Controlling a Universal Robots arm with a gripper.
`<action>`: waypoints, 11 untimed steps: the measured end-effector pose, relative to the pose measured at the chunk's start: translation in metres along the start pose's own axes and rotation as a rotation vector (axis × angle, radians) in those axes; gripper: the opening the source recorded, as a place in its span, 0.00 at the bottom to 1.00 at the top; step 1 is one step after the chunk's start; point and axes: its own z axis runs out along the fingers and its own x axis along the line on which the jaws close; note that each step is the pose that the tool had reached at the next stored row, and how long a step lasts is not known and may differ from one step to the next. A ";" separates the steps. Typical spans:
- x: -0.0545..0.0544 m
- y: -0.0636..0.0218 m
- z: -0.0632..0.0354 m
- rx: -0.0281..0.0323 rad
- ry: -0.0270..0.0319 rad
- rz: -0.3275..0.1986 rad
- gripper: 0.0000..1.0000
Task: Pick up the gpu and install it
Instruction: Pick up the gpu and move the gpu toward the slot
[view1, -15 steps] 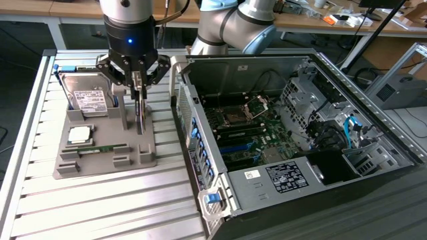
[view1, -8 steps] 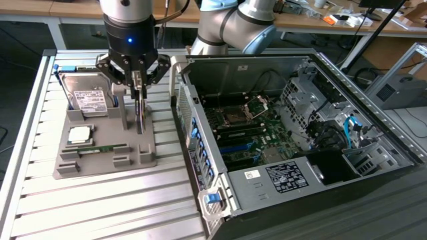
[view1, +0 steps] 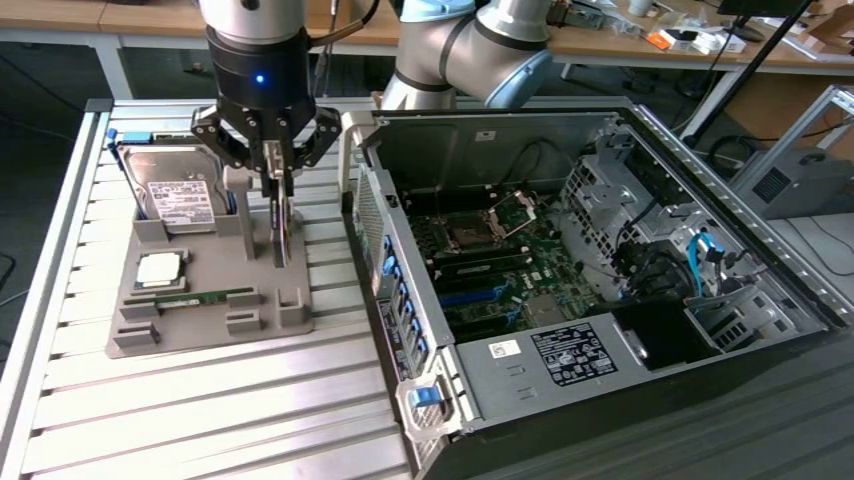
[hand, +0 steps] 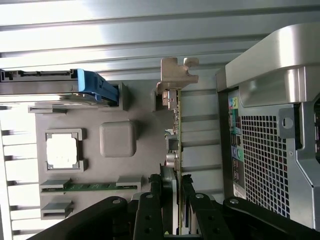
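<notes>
Exterior view: gripper (view1: 274, 185) is pinched on the top edge of the gpu (view1: 279, 225). The card hangs edge-on and upright, its lower end at the grey fixture tray (view1: 200, 328), on the side nearest the PC case (view1: 376, 190). I can't tell if it is clear of its slot.
- Risk 1: the grip is on a thin edge, so I'd expect the card to pivot or slip under any side load.
- Risk 2: if the lower end is in the slot, a tilted pull could bind it and drag the tray across the slatted table (view1: 200, 420).
- Room: the hard drive (view1: 180, 195) stands near, on the exterior view's left. CPU (view1: 160, 268) and RAM stick (view1: 200, 298) lie low and well apart from the card. The case wall rises close on the exterior view's right and looks like the tight edge. The motherboard (view1: 494, 270) sits deep inside with cables around it.

Wrist view: gripper (hand: 173, 182) has 1 finger on each face of the gpu (hand: 176, 135), with no gap showing. The silver bracket (hand: 175, 75) is at the far end, by a tray (hand: 140, 115) notch.
- Risk 3: the bracket tabs stick out sideways, so a snag on the notch or the case (hand: 270, 150) rim seems likely.
- Room: the case is just beside the card. Hard drive (hand: 45, 82), CPU (hand: 62, 151) and RAM stick (hand: 90, 187) are all on the other side, apart from it.
</notes>
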 end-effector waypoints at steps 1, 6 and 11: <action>0.000 0.0000 -0.0002 0.0000 0.0000 0.000 0.27; 0.000 0.0001 -0.0024 0.0001 0.0001 0.000 0.27; 0.000 0.0001 -0.0032 0.0000 0.0000 0.000 0.27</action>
